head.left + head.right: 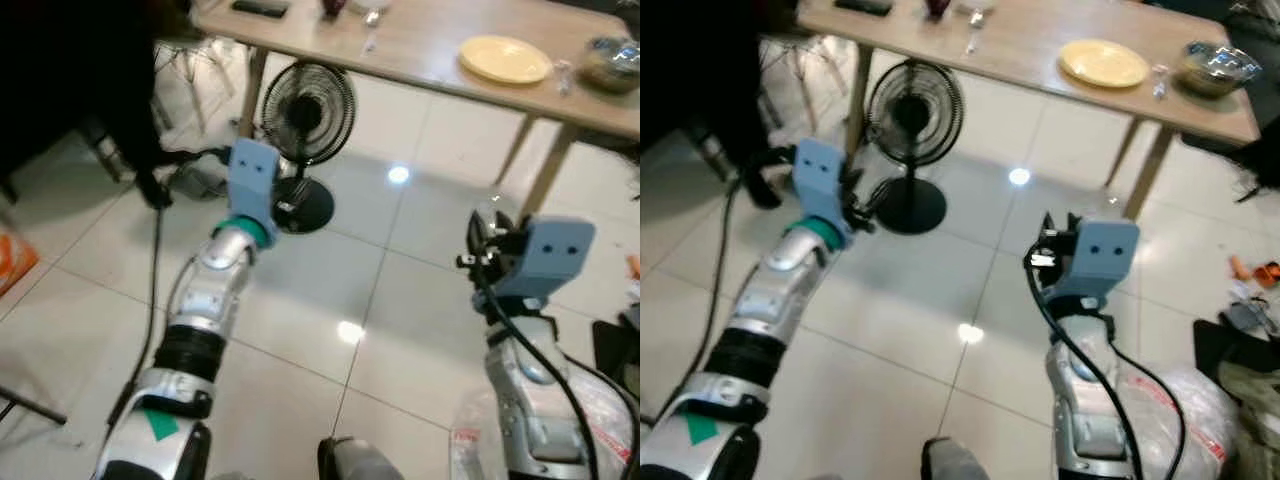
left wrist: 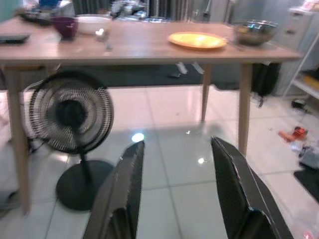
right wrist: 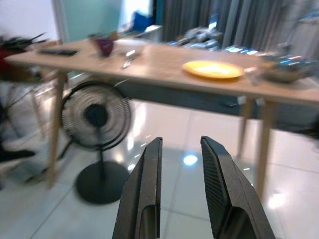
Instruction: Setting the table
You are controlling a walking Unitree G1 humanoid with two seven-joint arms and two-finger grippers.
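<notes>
A long wooden table [image 1: 420,45] stands ahead across the tiled floor. On it lie a yellow plate [image 1: 505,58], a shiny bowl [image 2: 254,31] at the right end, a white bowl [image 2: 92,24], a purple cup [image 2: 65,27], a spoon [image 1: 370,30] and a dark phone [image 1: 260,8]. Both arms are raised toward the table, well short of it. My left gripper [image 2: 177,144] is open and holds nothing. The right gripper [image 3: 182,139] is also open and empty, its fingers closer together.
A black pedestal fan [image 1: 307,110] stands on the floor under the table's left part, between its legs, with a cable [image 1: 155,270] trailing left. A plastic bag [image 1: 1200,400] and loose clutter [image 1: 1250,290] lie at the right. A dark shape fills the upper left.
</notes>
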